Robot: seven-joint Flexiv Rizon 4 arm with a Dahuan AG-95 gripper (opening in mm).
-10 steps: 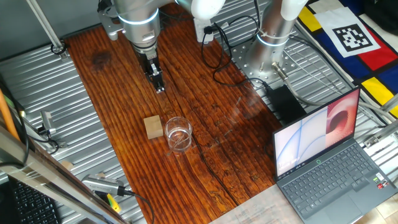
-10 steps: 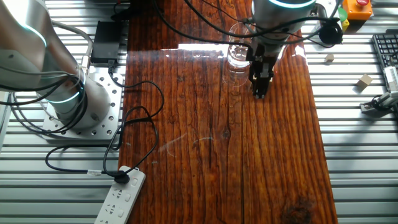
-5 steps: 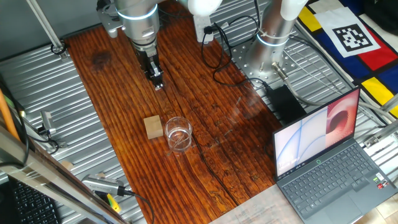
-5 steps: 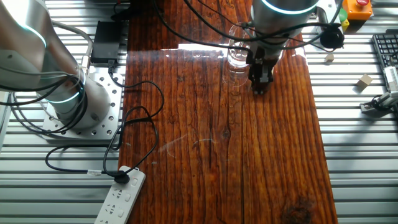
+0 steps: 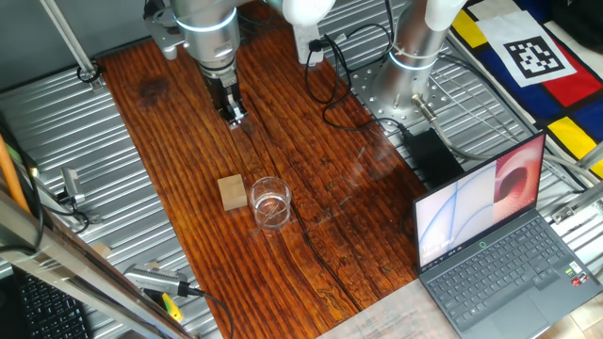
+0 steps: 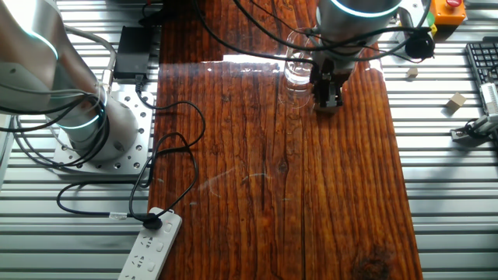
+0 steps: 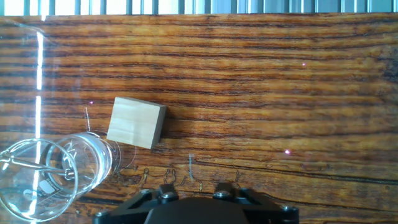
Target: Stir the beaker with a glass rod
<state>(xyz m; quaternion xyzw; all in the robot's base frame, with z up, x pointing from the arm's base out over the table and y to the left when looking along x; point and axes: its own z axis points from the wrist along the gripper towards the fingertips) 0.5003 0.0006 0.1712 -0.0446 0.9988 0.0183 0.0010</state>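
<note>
Hand view looks down past the dark base of the claw at the bottom edge; its fingertips are out of frame, so from here I cannot tell how far it is open; just beyond, low at the left, the beaker (image 7: 59, 171) stands on the desk (image 7: 280, 93), clear glass with faint markings too small to read; the tan wooden block (image 7: 137, 122) lies just beside its base, further in. One fixed view shows the laptop (image 5: 490, 240) nearest, screen lit; then the beaker (image 5: 269, 201) with the block (image 5: 232, 192) close at its left; well beyond them the claw (image 5: 236, 120) hangs over the wood, fingers close together, nothing visible between them; a black-and-white square marker (image 5: 535, 58) lies far right.
</note>
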